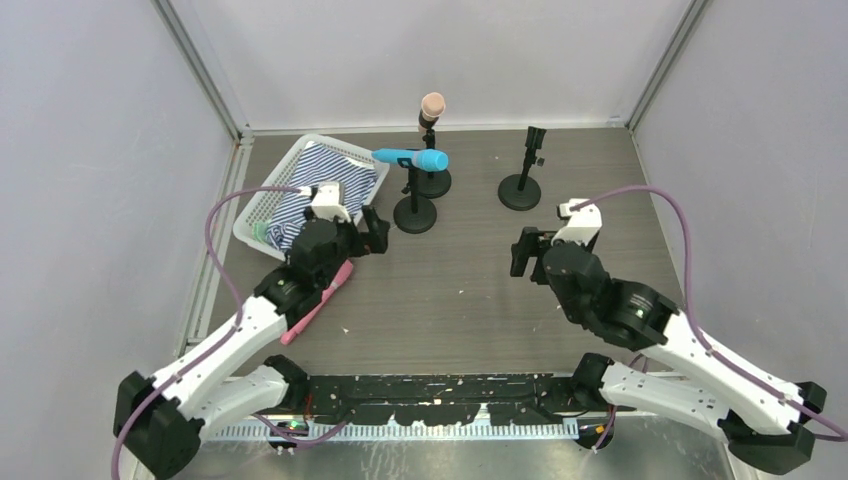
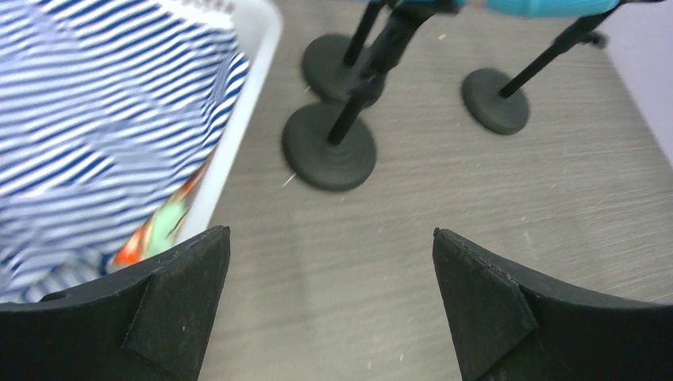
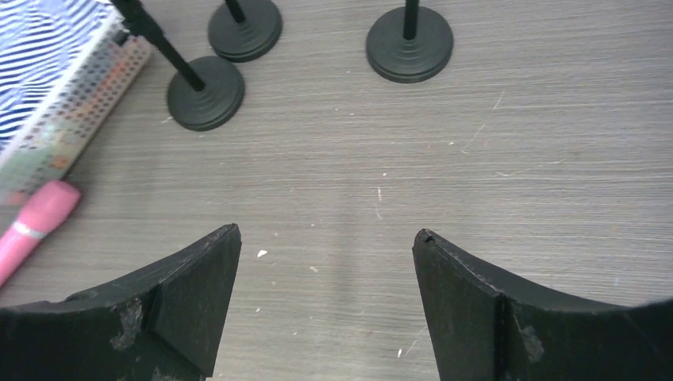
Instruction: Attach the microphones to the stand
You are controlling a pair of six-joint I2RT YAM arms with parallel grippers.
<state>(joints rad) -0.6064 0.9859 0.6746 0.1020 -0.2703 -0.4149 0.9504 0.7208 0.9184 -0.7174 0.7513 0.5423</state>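
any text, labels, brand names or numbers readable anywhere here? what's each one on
None can be read.
The pink microphone, blue microphone, peach microphone and black stands show no lettering.
The orange and green item in the white basket is too blurred to tell whether it bears print.

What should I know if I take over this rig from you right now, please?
Left gripper: open, empty, beside the basket.
Right gripper: open, empty, over the table.
Peach microphone is on the rear stand; blue microphone rests crosswise on the front stand.
Pink microphone lies on the table by the left arm.
Left to do: mount it on the empty right stand.
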